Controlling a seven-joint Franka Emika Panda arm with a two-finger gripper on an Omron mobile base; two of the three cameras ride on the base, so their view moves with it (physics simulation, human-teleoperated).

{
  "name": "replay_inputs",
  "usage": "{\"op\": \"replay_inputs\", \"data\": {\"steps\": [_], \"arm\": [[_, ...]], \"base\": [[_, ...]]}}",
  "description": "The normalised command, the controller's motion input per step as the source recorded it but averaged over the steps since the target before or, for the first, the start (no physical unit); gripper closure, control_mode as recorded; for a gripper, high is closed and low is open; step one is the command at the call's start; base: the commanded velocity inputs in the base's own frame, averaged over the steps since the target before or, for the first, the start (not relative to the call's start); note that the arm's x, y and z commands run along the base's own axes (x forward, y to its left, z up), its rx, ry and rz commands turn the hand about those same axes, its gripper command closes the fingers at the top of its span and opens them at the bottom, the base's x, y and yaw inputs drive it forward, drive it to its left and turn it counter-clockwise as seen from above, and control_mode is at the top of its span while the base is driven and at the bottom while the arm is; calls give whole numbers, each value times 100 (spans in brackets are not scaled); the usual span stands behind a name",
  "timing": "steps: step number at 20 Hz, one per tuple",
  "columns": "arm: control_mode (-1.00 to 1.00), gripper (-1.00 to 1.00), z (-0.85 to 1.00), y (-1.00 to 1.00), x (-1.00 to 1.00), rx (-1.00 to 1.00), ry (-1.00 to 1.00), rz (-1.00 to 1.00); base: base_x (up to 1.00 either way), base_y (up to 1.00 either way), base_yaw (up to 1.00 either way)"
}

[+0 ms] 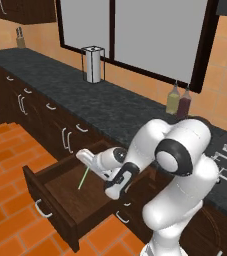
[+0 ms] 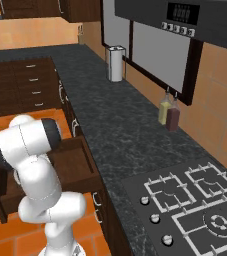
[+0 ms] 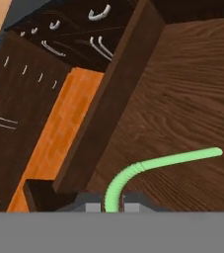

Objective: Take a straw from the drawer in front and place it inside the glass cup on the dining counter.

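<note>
The dark-brown drawer (image 1: pixel 60 192) stands pulled out under the black worktop, its pale bar handle (image 1: pixel 42 210) facing the orange floor. My gripper (image 1: pixel 89 167) reaches down into the drawer and is shut on the thin light-green straw (image 1: pixel 83 179), which slants down toward the drawer's wooden floor. In the hand view the straw (image 3: pixel 172 159) rises from between my fingertips (image 3: pixel 111 206), bends at its ribbed part and runs off to the right over the drawer floor (image 3: pixel 192 89). From the right base view my arm hides the hand above the drawer (image 2: pixel 77 162). The glass cup and the dining counter are out of view.
A black speckled worktop (image 1: pixel 110 110) runs behind the drawer. On it stand a paper-towel roll in a holder, two bottles (image 1: pixel 173 100) by the window and a knife block (image 1: pixel 20 37). A gas hob (image 2: pixel 195 200) lies to the right. Orange floor tiles (image 1: pixel 7 165) spread to the left.
</note>
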Motion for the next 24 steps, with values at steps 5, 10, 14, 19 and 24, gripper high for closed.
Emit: {"op": "replay_inputs", "data": {"steps": [5,10,14,19,24], "arm": [[-100,100,100,0,30,-2,-6,0],[-100,100,100,-2,12,-18,-3,3],[-100,100,100,-9,1,-34,-1,9],[-100,100,100,-33,0,-38,-6,12],[-100,100,82,-71,0,-26,-4,16]], "base": [[0,0,0],[0,0,0],[0,0,0],[0,0,0],[0,0,0]]}}
